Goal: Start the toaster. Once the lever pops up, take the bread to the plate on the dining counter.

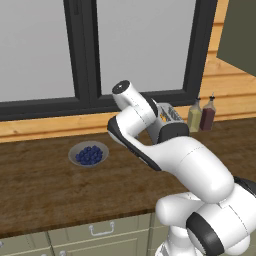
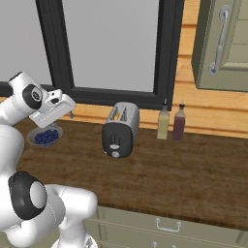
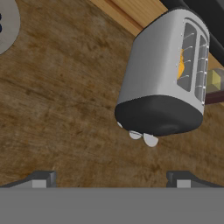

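The silver-grey toaster [image 2: 121, 127] stands on the wooden worktop below the window, its dark end panel facing out with pale knobs low on it. In the hand view the toaster [image 3: 162, 83] lies ahead and to the right, and the orange-tan bread [image 3: 180, 65] shows inside one slot. My gripper [image 3: 111, 180] is open, its two fingertips wide apart and empty, hovering above the worktop short of the toaster's dark end. From the right base, the gripper [image 2: 71, 113] hangs left of the toaster, over the bowl. The plate and the dining counter are out of view.
A grey bowl of blueberries [image 1: 89, 154] sits on the worktop [image 1: 40, 190] left of the toaster. Two condiment bottles [image 2: 163, 124] [image 2: 178, 123] stand right of it against the wall. An upper cabinet [image 2: 227, 43] hangs at the right, with drawers below the worktop edge.
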